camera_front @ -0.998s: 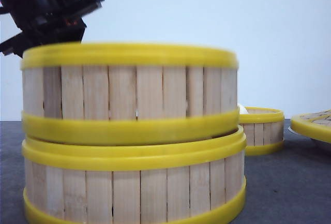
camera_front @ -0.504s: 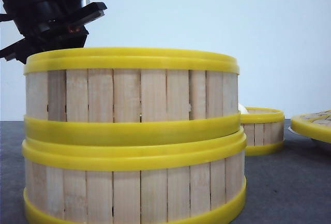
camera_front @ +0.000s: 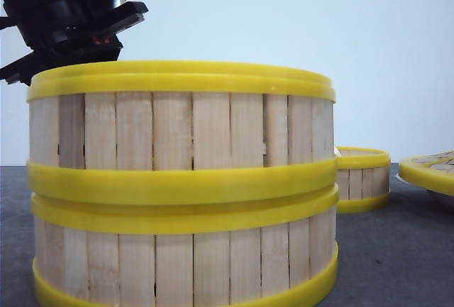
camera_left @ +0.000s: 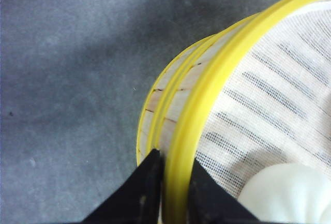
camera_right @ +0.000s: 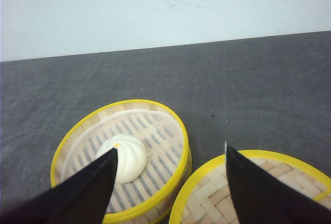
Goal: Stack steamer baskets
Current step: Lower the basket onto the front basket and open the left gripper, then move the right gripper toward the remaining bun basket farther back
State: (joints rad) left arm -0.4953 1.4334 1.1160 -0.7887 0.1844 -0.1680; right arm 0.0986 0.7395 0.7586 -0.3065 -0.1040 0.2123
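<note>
In the front view, the upper steamer basket (camera_front: 181,126) was not yet fully seated on the lower steamer basket (camera_front: 184,257), the bottom rim of the one held close over the top rim of the other. One second earlier the upper basket had been held slightly above the lower one and tilted, with a visible gap at the left side; half a second earlier the gap had narrowed; at the present moment the basket was still being lowered and the upper rim was level. The stack stood on the dark grey table (camera_front: 397,257), close to the camera. The left gripper (camera_left: 173,175) was clamped on the wall of the upper basket, one black finger (camera_left: 147,182) being set outside the yellow rim and the other inside, over the white mesh liner (camera_left: 279,89). A white bun (camera_left: 289,195) was seen on that liner just beside the inner finger. The left arm (camera_front: 60,16) was positioned above and behind the left edge of the stack, at nearly the same place as half a second before. The third steamer basket (camera_right: 124,157), with a bun (camera_right: 124,157) inside, stood apart on the table to the right of the stack, and the woven lid (camera_right: 258,193) lay just beside it. The right gripper (camera_right: 170,167) was held above these two items with its fingers spread apart and nothing between them.
</note>
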